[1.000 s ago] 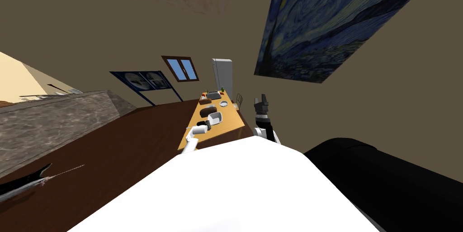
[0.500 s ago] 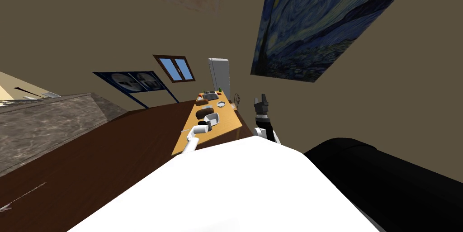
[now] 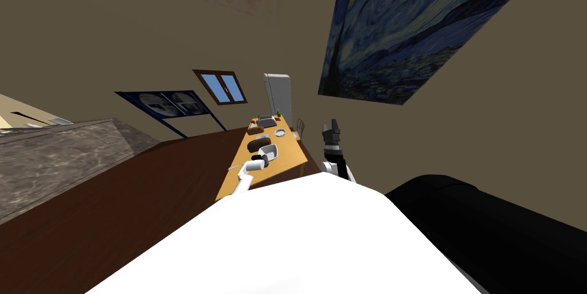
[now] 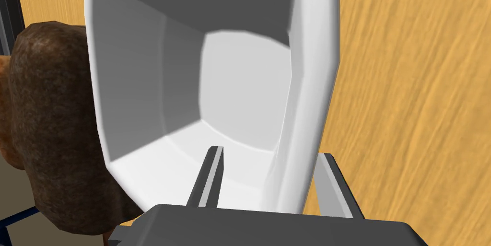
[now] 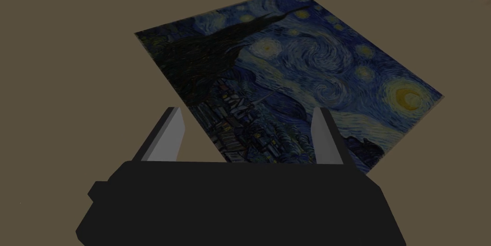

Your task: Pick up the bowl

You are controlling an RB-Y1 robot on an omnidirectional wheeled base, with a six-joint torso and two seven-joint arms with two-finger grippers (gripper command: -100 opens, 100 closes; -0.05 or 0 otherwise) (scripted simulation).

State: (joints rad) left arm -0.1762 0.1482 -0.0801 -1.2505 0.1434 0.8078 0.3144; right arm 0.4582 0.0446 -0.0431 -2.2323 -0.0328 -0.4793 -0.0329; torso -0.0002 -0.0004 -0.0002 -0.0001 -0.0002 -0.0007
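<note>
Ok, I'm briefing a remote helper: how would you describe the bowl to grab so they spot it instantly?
Find the long orange wooden table. Near its close end sits the white bowl, right beside a dark brown loaf. Unlike the round bowl farther along, it is squarish, and the left pincer straddles its wall.

Raised right end effector [image 5: 247, 109] spread; left end effector [image 4: 271, 152] low, fingers half-closed.

The bowl [image 4: 244, 80] runs past the picture's edge and hides part of the brown lump [image 4: 52, 128].
</note>
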